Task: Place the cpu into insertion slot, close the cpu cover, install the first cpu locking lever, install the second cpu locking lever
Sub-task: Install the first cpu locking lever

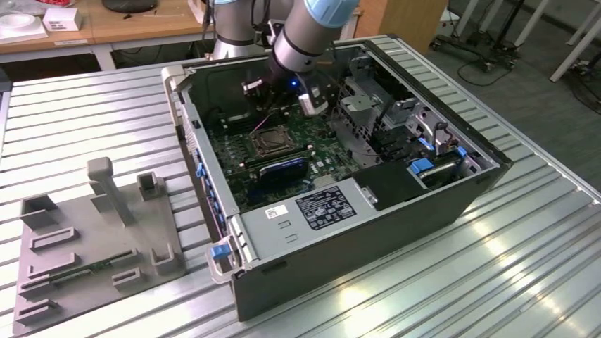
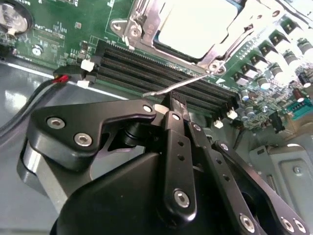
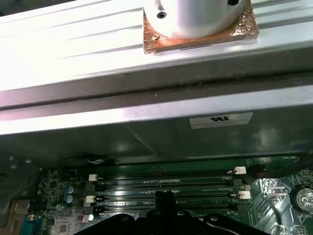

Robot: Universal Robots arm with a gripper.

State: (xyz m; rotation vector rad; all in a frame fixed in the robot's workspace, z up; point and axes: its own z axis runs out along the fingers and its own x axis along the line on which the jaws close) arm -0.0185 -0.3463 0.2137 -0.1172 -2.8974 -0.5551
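Ribbed silver aluminium table (image 1: 84,120) catches pretty bright glare on its slats. Past its far edge there's a light wooden desk (image 1: 141,24) with small white boxes (image 1: 61,19) on it. Grey carpet floor (image 1: 526,84) and a black wheeled stand (image 1: 465,53) sit beside the table.

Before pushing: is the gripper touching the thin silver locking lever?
Cannot tell. In the second wrist view the black gripper ends beside the thin silver lever; neither gap nor contact shows.

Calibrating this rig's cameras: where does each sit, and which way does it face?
Exterior view: high beside the table, looking down into the open computer case; the arm reaches in.
Second wrist view: on the wrist behind the gripper, facing the cpu cover.
First wrist view: on the wrist, past the gripper toward the case wall.
Both wrist views share the memory slots.
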